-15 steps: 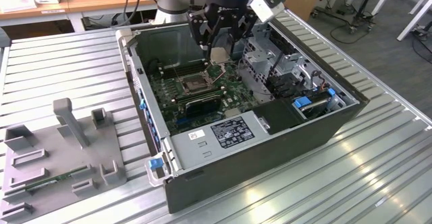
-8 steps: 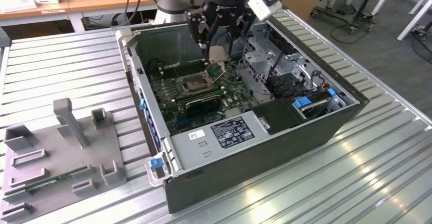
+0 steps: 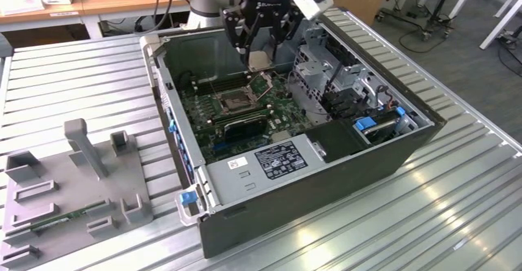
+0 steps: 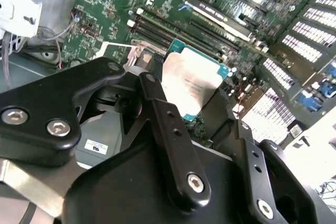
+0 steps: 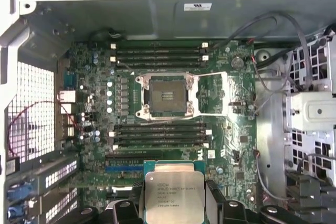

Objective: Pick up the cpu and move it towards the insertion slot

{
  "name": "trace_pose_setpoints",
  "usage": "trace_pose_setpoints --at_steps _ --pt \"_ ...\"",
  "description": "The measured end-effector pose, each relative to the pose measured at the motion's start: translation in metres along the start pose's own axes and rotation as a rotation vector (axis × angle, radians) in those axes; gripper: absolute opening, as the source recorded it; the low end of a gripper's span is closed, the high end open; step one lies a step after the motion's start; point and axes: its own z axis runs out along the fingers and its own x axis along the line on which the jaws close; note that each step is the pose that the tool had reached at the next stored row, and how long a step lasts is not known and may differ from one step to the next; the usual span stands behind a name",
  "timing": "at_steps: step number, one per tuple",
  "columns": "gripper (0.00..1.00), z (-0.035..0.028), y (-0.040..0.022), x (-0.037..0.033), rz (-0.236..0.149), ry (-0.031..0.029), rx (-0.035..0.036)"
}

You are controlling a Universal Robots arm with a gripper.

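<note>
The gripper [image 3: 259,55] has the cpu [image 3: 260,62] pinched between its fingers, up in the air above the open computer case [image 3: 244,179].

In the first wrist view the cpu [image 5: 174,196] hangs over the green motherboard [image 5: 94,77], apart from the insertion slot [image 5: 167,96], whose latch bracket [image 5: 212,94] lies swung open beside it.

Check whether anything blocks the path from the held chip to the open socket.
Nothing visible does. The end effector holds the silvery square cpu above the board; the dark, silver-framed insertion slot lies open, its latch swung aside.
</note>
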Motion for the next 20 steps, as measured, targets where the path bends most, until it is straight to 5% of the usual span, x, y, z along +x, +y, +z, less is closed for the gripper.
trace_pose_setpoints --at_steps 20 --pt "0.55 0.008 0.0365 0.0015 0.0 0.0 0.0001"
